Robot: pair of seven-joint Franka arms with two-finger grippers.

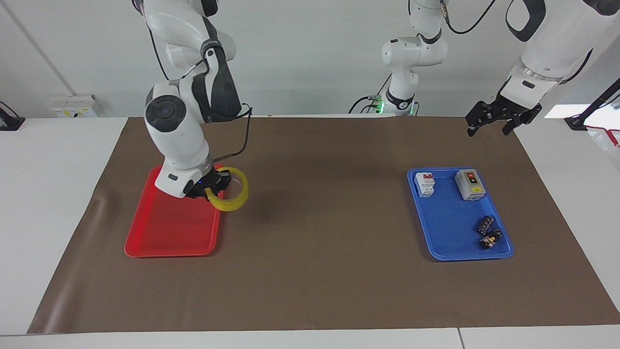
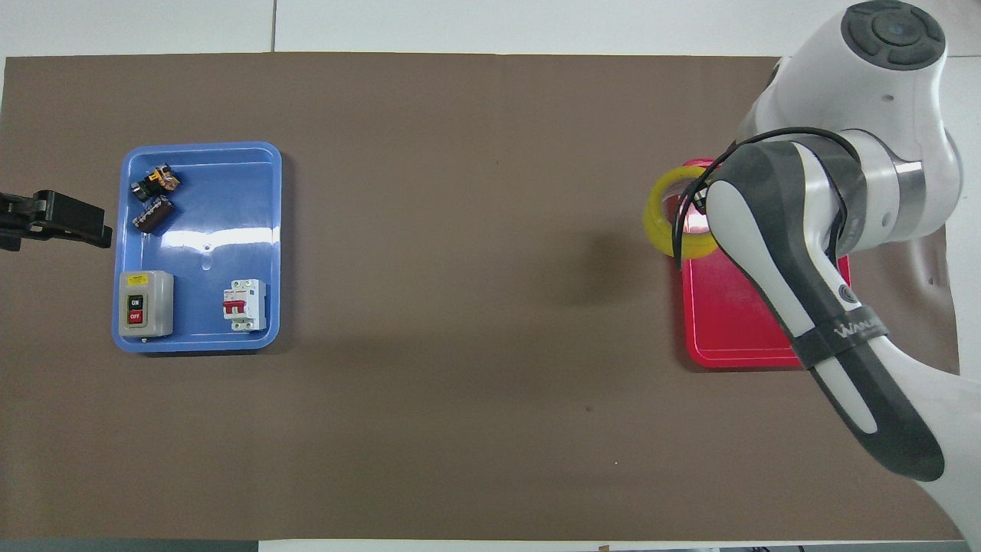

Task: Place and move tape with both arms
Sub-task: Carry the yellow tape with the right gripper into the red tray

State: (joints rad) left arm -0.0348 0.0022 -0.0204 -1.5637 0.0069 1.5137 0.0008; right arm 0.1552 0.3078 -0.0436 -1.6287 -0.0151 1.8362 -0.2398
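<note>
The tape (image 1: 233, 195) is a yellow translucent roll (image 2: 665, 215), held up off the table over the rim of the red tray (image 1: 164, 232). My right gripper (image 1: 213, 186) is shut on the roll's wall, its fingers hidden under the arm in the overhead view. My left gripper (image 1: 494, 118) hangs open and empty over the mat's edge at the left arm's end, beside the blue tray (image 1: 445, 232); its black tip (image 2: 65, 218) shows at the overhead view's edge.
The blue tray (image 2: 207, 307) holds a grey switch box (image 1: 470, 184), a white breaker (image 1: 425, 184) and two small dark parts (image 1: 488, 232). The red tray (image 2: 736, 322) has nothing lying in it. A brown mat (image 1: 315, 271) covers the table.
</note>
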